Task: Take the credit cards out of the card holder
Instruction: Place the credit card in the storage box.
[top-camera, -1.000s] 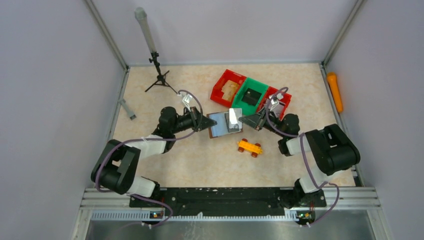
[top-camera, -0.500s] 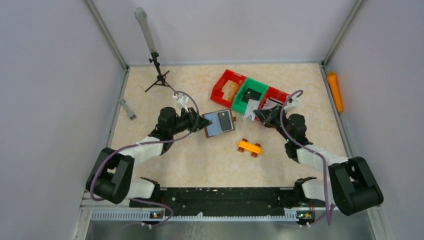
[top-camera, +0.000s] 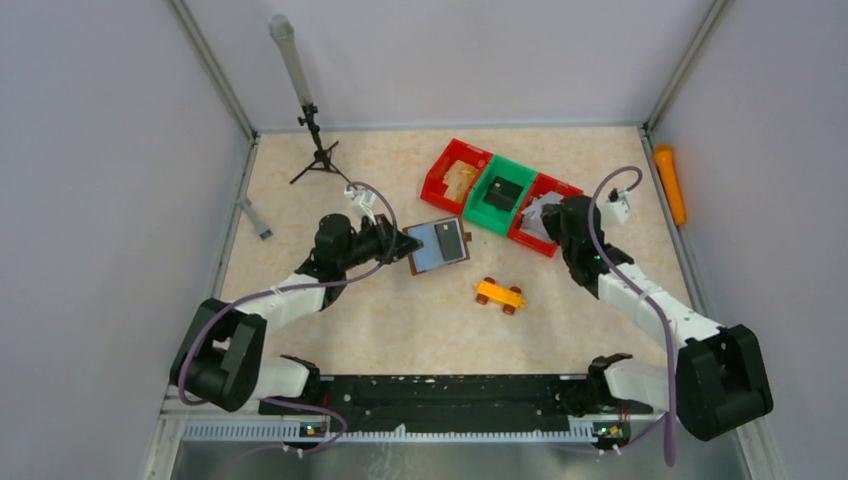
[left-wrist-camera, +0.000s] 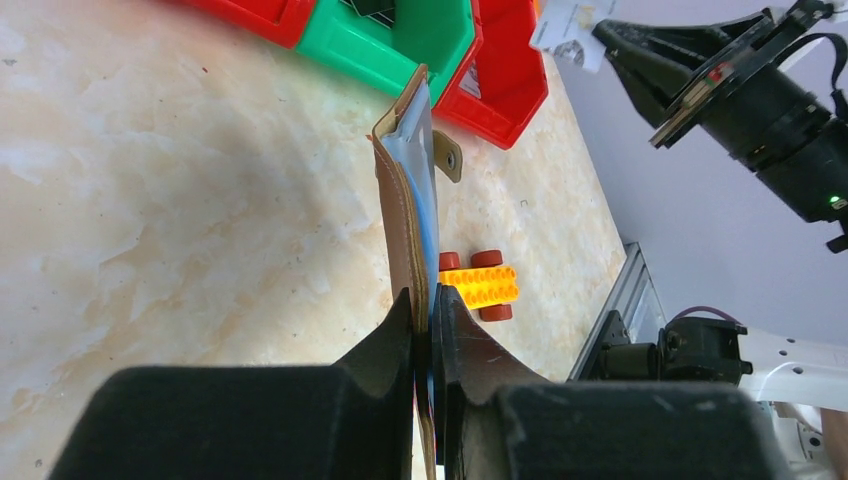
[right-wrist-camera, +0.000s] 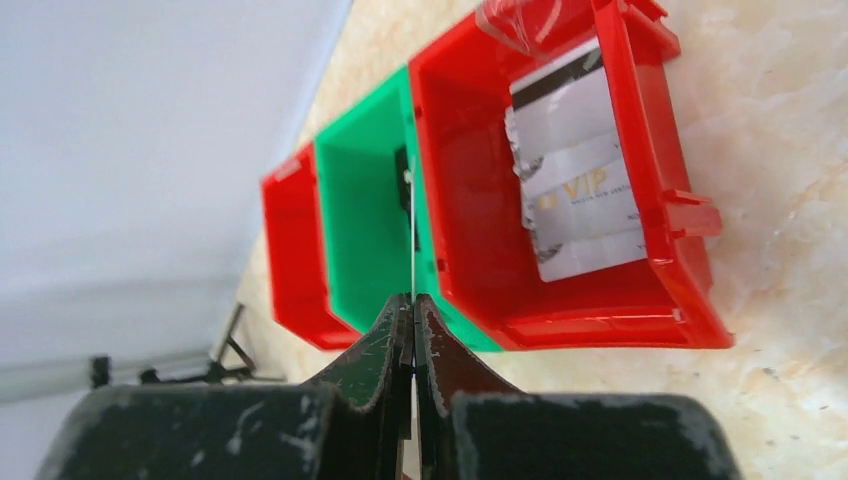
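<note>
Card holder (top-camera: 440, 244): open at mid-table, greyish-blue inner side turned up to the top camera, just in front of the bin row's left end. From the left wrist it shows edge-on, brown leather on one side and blue lining on the other.
Left gripper (top-camera: 411, 248): fingers nearly together, pinching the card holder by its left edge.
Black card (top-camera: 452, 240): sits in the card holder's inner pocket, on the half away from the left gripper.
Right gripper (top-camera: 545, 213): pressed together on a pale card, above the right end of the bin row.
Pale card (right-wrist-camera: 411, 225): thin, edge-on to the right wrist camera, its lower end clamped between the fingers.
Right red bin (right-wrist-camera: 645, 150): holds pale cards (right-wrist-camera: 575, 190) lying flat and overlapping, one printed VIP.
Green bin (top-camera: 478, 200): middle of the row, against both red bins, with something dark inside.
Left red bin (top-camera: 437, 185): far-left end of the row.
Toy car (top-camera: 499, 294): orange, on the table (top-camera: 350, 320), nearer the arm bases than the card holder and apart from it.
</note>
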